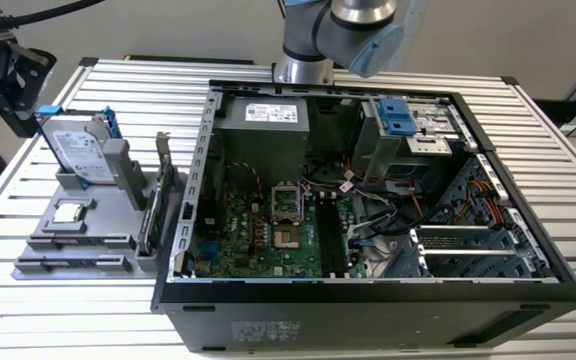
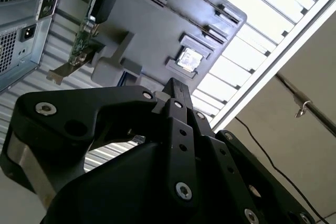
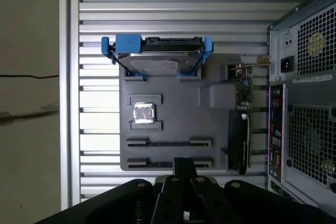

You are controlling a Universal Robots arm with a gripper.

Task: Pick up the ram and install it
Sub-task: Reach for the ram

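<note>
Just past jaws: grey tray on counter, its two long slots nearest jaws. Thin dark line in each slot; maybe ram, cannot tell for sure. Jaws look pressed together, nothing between. Arm up high, well apart from tray. Step, my guess: reach for ram, not yet picked. Pick needs jaws apart first, then straight over thin stick, soft squeeze.

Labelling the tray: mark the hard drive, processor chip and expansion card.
hard drive (image 3: 157, 64): first wrist view, its silver body.
processor chip (image 3: 143, 113): first wrist view, its silver lid's middle.
expansion card (image 3: 242, 88): first wrist view, its green board.
</note>
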